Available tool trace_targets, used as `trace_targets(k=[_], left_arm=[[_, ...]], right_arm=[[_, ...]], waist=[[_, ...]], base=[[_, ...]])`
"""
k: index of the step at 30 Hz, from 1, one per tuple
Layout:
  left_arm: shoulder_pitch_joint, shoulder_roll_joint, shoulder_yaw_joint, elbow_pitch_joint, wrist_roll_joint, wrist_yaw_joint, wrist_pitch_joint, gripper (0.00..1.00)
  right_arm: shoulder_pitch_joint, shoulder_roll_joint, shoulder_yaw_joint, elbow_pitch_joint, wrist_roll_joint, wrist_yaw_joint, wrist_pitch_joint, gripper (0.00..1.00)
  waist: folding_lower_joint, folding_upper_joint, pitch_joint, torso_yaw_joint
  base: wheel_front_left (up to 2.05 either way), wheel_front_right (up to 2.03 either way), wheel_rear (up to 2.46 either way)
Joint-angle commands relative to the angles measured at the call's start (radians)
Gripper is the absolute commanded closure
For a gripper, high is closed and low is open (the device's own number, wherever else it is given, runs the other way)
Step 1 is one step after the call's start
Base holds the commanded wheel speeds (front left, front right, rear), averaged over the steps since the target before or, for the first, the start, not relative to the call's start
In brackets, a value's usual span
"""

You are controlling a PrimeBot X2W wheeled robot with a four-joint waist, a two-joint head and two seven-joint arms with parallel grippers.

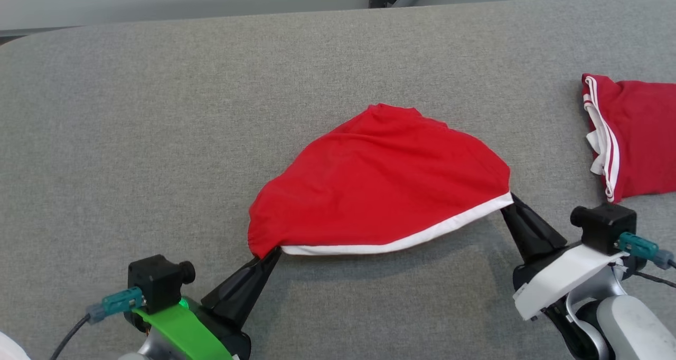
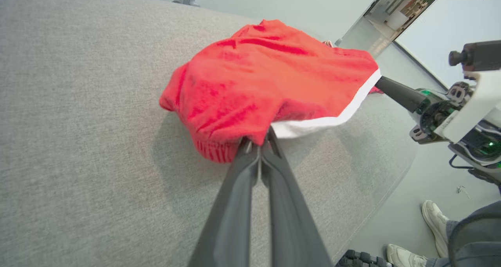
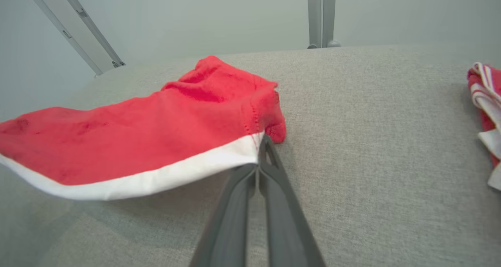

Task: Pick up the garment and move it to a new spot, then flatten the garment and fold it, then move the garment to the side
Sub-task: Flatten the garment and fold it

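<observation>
Red fabric garment (image 1: 380,186) with a white hem sat mid-table on the grey cloth tabletop (image 1: 158,112), its near corners pinched by the left gripper (image 1: 272,254) and right gripper (image 1: 513,199), likely mid-flattening, next needing an even outward pull

Garment (image 1: 380,186): red matt cloth, soft, white band along hem; tabletop (image 1: 158,138): grey woven fabric cover, coarse, matt; left gripper (image 1: 273,253) and right gripper (image 1: 513,197) fingers: dark, smooth, plastic-looking, semi-matt.
</observation>
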Motion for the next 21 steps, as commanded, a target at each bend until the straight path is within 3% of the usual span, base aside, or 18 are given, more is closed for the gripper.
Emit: trace_targets(k=[1, 13, 17, 21], left_arm=[[0.012, 0.015, 0.006, -0.037, -0.015, 0.007, 0.004, 1.00], [-0.060, 0.145, 0.147, -0.393, -0.057, 0.044, 0.042, 1.00], [-0.169, 0.180, 0.219, -0.411, -0.109, 0.029, 0.089, 1.00], [-0.335, 0.182, 0.255, -0.349, -0.186, 0.005, 0.184, 1.00]], right_arm=[[0.018, -0.009, -0.013, -0.031, 0.008, -0.001, 0.008, 1.00], [-0.014, -0.090, -0.158, -0.392, 0.042, 0.000, 0.168, 1.00], [-0.122, -0.122, -0.210, -0.433, 0.048, 0.000, 0.242, 1.00], [-0.291, -0.144, -0.229, -0.387, 0.060, -0.001, 0.311, 1.00]], waist=[[0.0000, -0.0001, -0.006, -0.004], [0.0000, -0.0001, 0.025, -0.042], [0.0000, -0.0001, 0.065, -0.054], [0.0000, -0.0001, 0.120, -0.058]], base=[[0.00, 0.00, 0.00], [0.00, 0.00, 0.00], [0.00, 0.00, 0.00], [0.00, 0.00, 0.00]])
